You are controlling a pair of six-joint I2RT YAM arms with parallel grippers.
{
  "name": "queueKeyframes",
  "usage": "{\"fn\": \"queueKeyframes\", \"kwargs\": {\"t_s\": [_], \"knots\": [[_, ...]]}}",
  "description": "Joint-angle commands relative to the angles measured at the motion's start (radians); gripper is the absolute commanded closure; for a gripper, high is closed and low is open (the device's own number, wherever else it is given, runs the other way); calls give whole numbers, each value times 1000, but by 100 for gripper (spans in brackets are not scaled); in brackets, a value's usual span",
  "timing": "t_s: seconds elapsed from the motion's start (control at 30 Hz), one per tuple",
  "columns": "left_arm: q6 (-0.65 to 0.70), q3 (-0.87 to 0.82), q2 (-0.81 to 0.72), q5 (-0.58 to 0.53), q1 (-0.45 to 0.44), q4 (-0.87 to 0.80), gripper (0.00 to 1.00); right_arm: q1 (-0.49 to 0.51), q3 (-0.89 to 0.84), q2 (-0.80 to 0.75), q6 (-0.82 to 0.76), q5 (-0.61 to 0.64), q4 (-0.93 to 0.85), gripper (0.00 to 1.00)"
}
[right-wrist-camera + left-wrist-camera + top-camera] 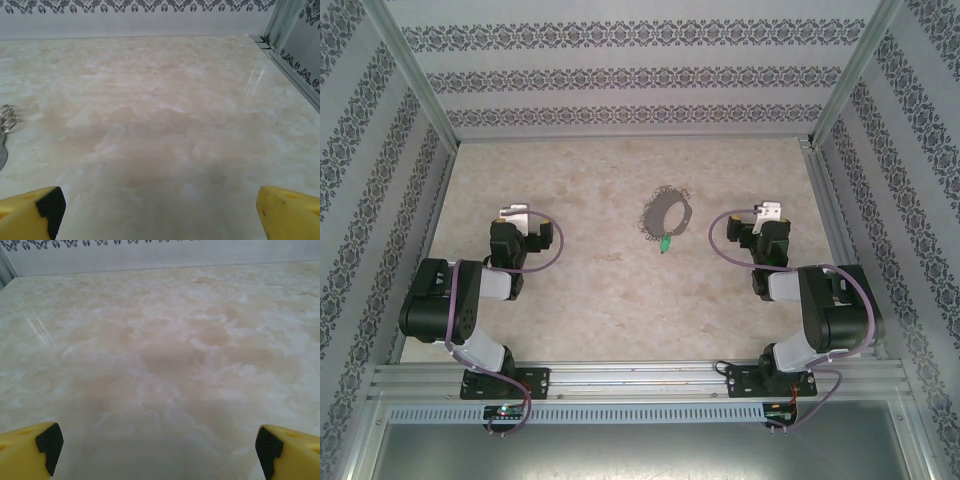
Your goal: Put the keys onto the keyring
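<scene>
Two arms (455,300) are held folded above the pale marbled tabletop (600,300), one on either side of the keyring (666,212). The keyring lies flat on the tabletop, a broad grey plate with an oval hole and small dark loops crowding its rim. The key (664,243), tiny with a bright green head, lies at the keyring's near edge, touching its rim. Whether it is threaded onto a loop cannot be told at this size.

The left fingers (513,213) sit well to the left of the keyring, apart from it and level with it in the top view. The right fingers (770,210) sit to the keyring's right, somewhat nearer to it than the left ones, also not touching it.

From the left wrist, the left fingers (30,447) are yellow with black inner faces and are spread wide, with bare tabletop between them and nothing held. From the right wrist, the right fingers (285,210) are likewise spread wide and hold nothing. Off to their left, a few silvery loops of the keyring (6,119) lie at the edge of that view, clear of the fingers.

Beyond the keyring, patterned grey-and-white walls (640,70) in aluminium framing enclose the tabletop.
</scene>
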Motion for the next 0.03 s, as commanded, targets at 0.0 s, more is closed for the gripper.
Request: {"fn": "queueKeyframes", "kwargs": {"t_s": [0.0], "knots": [[-18,-2,-13,13,3,-14,0,1,5,-21,-5,-20,12,2]]}}
